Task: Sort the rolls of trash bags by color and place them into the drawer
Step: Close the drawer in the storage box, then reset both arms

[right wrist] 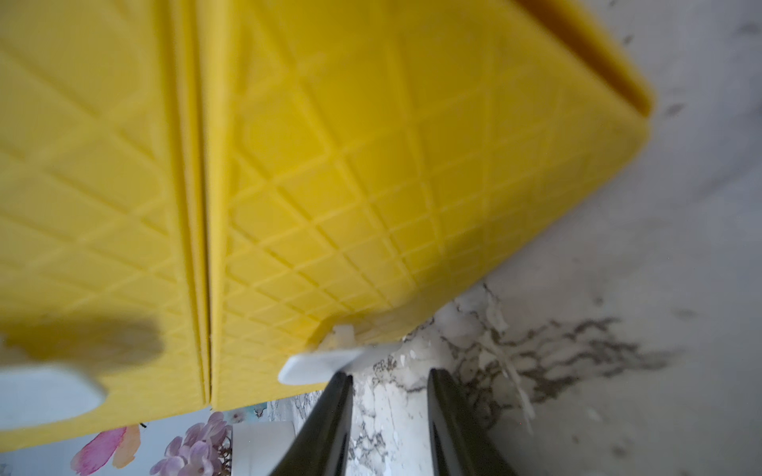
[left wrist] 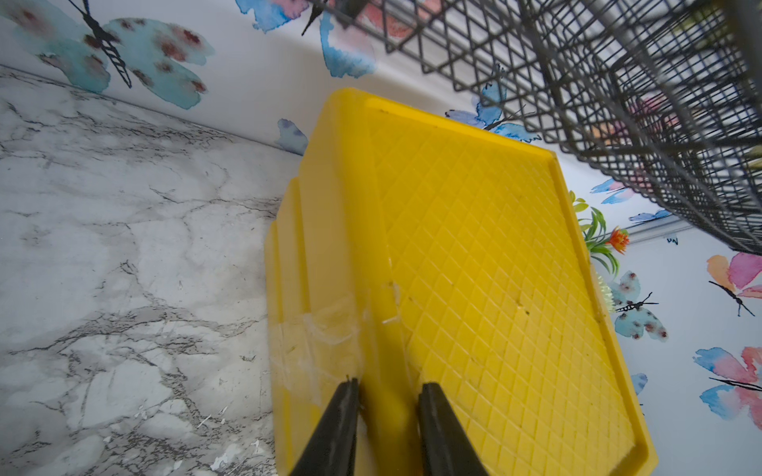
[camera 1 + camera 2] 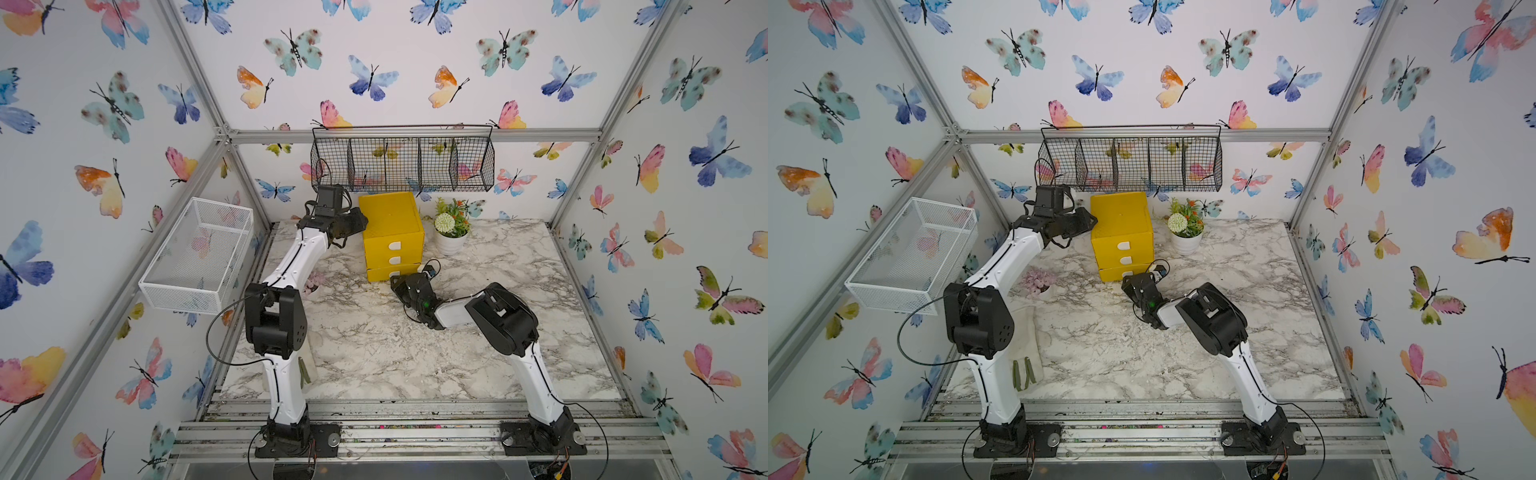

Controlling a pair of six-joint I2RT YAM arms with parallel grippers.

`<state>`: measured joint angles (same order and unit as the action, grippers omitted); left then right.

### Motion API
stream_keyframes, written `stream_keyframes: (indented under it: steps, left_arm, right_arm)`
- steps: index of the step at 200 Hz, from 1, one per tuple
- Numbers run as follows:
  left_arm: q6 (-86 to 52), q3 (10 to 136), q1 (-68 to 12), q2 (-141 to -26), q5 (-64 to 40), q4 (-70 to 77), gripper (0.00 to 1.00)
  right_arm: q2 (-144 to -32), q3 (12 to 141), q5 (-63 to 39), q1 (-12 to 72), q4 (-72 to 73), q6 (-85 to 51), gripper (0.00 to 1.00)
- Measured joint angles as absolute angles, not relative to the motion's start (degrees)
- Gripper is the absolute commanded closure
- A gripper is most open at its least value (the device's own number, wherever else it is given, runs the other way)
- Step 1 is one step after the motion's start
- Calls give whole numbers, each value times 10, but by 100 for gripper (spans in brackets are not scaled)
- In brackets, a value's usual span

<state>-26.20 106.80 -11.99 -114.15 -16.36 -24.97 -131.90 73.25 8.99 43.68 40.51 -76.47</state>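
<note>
Both top views look down from high on the white marble table (image 3: 374, 353); wrist views sit close to the yellow plastic drawer chest (image 2: 474, 268).

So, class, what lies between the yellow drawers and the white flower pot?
Nothing: only bare marble table separates the drawer and the flower pot, as both top views show.

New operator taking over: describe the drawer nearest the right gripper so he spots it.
At the back of the marble table, under the black wire basket, stands a yellow chest. Take the lowest drawer of its three, by the right gripper; unlike those above, it seems to jut out slightly.
</note>
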Motion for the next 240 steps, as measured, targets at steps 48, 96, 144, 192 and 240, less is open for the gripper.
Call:
stream_keyframes:
  steps: [48, 96, 144, 192, 240]
  left_arm:
    - [-258, 1070, -120, -1135, -175, -271, 62]
    - [-245, 1068, -126, -1117, -184, -313, 55]
    - [-233, 1054, -129, -1057, -180, -305, 42]
    - [-220, 926, -129, -889, -165, -190, 37]
    - [-198, 700, -129, -672, -110, -59, 35]
  right_arm:
    - [-1320, 743, 85, 437, 389, -765, 61]
    - [-1303, 696, 41, 430, 441, -741, 53]
    - [-1207, 582, -15, 425, 455, -680, 48]
    - [-1025, 488, -30, 425, 399, -558, 46]
    - [-816, 451, 51, 425, 250, -389, 38]
